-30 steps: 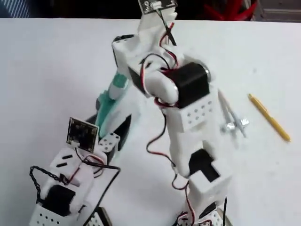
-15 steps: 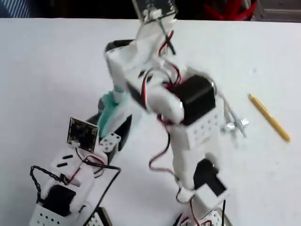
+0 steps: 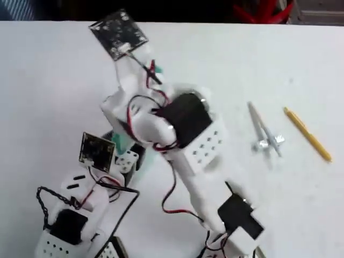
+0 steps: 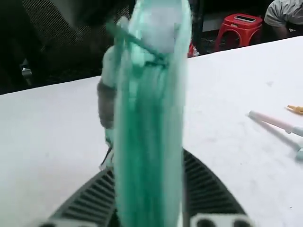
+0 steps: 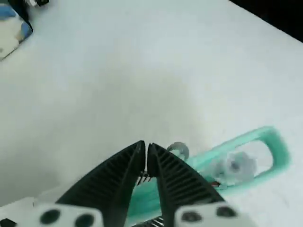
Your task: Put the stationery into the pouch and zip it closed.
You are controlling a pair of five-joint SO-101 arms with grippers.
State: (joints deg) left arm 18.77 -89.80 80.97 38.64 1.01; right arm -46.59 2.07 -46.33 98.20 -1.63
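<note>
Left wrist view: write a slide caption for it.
Left end effector grips the teal pouch on edge; a pink pen lies on the white table.

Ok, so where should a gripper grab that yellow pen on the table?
Probably mid-barrel on the yellow pen, straight down from above, jaws across its width: it lies flat and diagonal on the table, with bare space either side, apart from the silver compass.
</note>
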